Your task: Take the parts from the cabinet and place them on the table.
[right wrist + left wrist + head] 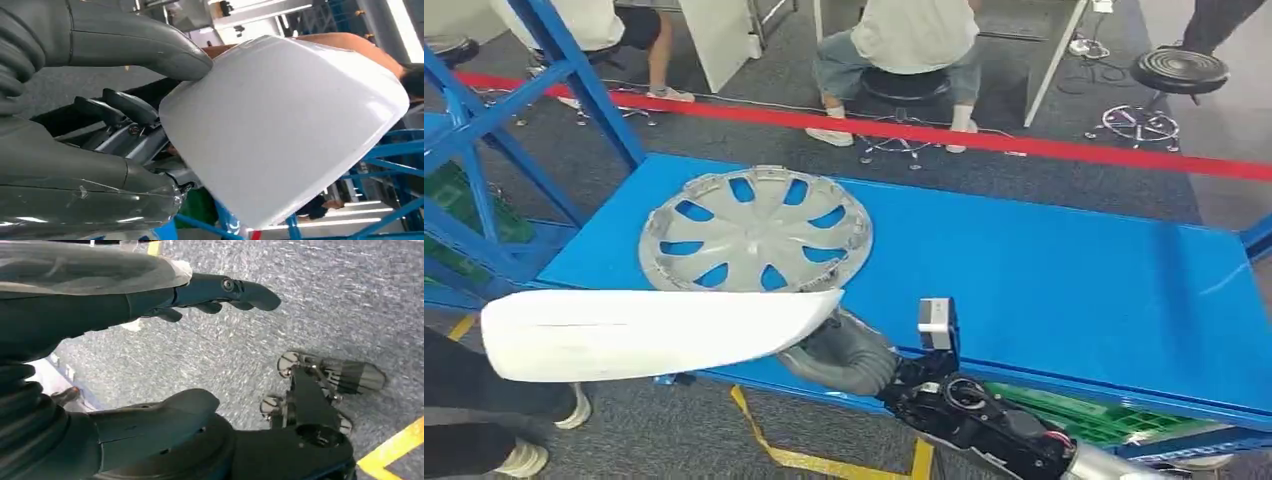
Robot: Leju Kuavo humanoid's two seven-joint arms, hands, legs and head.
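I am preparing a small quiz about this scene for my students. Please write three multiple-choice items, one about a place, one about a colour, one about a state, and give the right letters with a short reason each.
1. Where does the grey wheel cover lie?
A. on the floor
B. on the blue table
C. on a stool

2. What colour is the long curved part in the right hand?
A. white
B. red
C. black

3. In what state is the left hand?
A. holding the wheel cover
B. holding a box
C. holding nothing, fingers apart

Answers:
1 B, it rests flat on the blue surface.
2 A, the part is plainly white in the head and right wrist views.
3 C, floor shows between thumb and fingers.
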